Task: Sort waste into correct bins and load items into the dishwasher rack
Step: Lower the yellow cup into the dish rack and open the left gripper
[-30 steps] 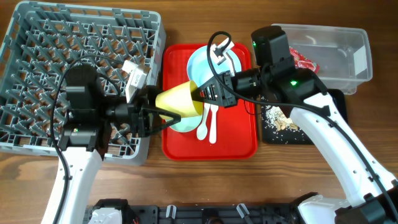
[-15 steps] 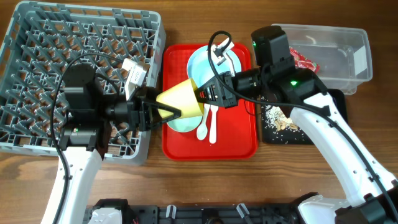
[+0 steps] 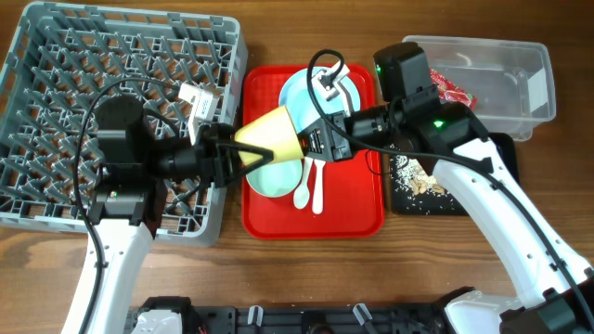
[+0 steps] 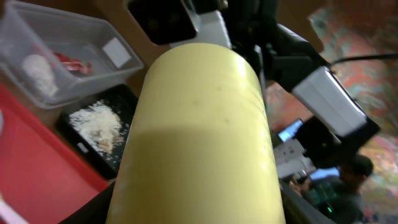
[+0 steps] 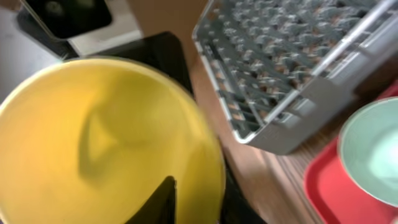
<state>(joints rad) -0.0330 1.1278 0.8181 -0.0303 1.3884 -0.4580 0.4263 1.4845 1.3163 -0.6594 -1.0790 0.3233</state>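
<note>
1. The small yellow cup (image 3: 274,139) hangs on its side in mid-air over the left edge of the red serving tray (image 3: 278,221). It sits between both arms, mouth toward the right arm and base toward the left.
2. The right gripper (image 3: 309,146) is opening at the cup's rim. The right wrist view shows one dark finger (image 5: 155,202) inside the mouth.
3. The left gripper (image 3: 245,153) straddles the cup's base end, a finger on either side. They press the wall.
4. On the red tray below lie the pale green bowl (image 3: 278,178), the light blue bowl (image 3: 297,93) behind it, and the white plastic spoon (image 3: 302,193) and fork (image 3: 317,186) side by side.
5. The dishwasher rack (image 3: 56,83) stands at the table's left, just beside the tray.
6. At far right, the clear tub (image 3: 529,65) holds the red snack wrapper (image 3: 455,90) and the white crumpled scrap (image 4: 37,71). The black tray (image 3: 408,206) in front of it carries the food crumbs (image 3: 415,176).
</note>
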